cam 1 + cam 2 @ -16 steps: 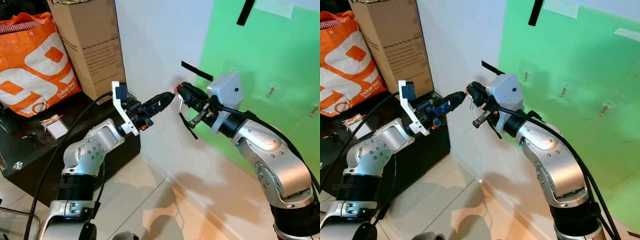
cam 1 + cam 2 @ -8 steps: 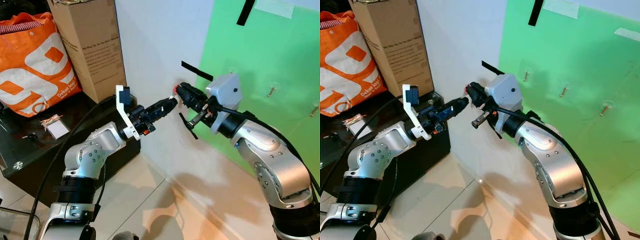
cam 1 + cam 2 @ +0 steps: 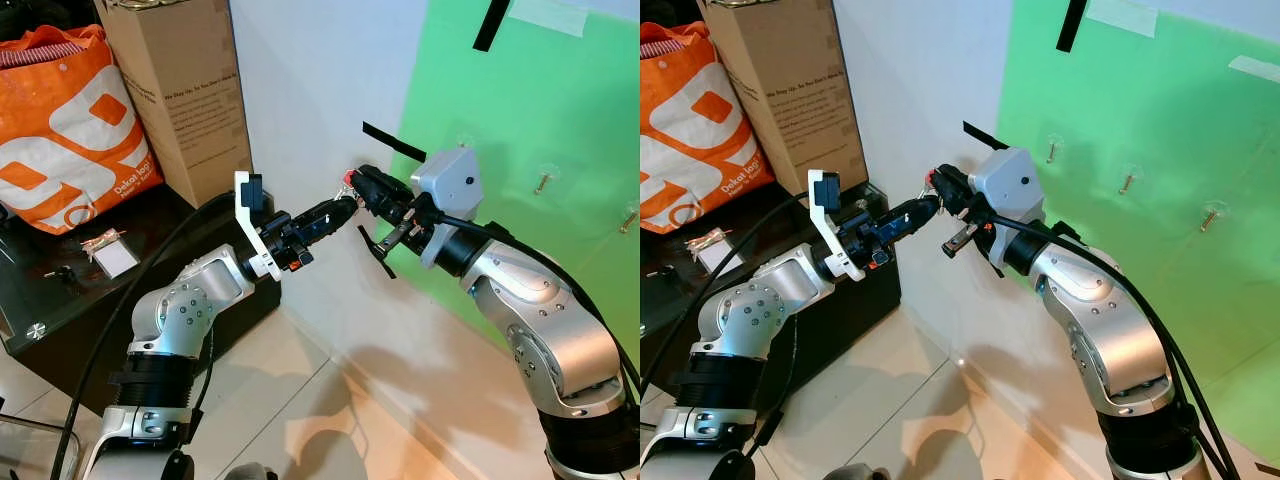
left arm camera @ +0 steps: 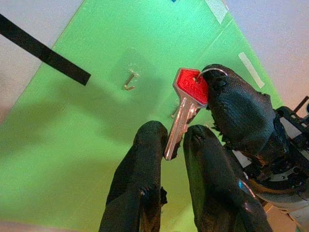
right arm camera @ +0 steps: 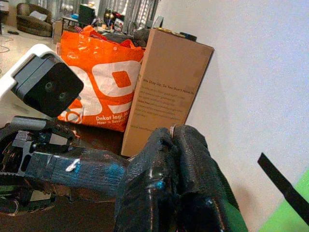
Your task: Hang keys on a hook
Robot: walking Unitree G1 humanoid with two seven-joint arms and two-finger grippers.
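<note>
A silver key with a red head is held by my right gripper in front of the white wall. My left gripper reaches in from the left, its two black fingers slightly open on either side of the key's blade. My right gripper meets it tip to tip from the right, shut on the red head and its wire ring, with its fingers pressed together. The key's red head peeks out where the tips meet. Small metal hooks stick out of the green board to the right; one hook lies beyond the key.
A black cabinet stands at the left with an orange bag, a tall cardboard box and small items on it. Black tape strips are stuck on the wall. Tiled floor lies below.
My left arm has pushed slightly forward and to the right, with its gripper kept at the key. The right arm has held nearly still.
</note>
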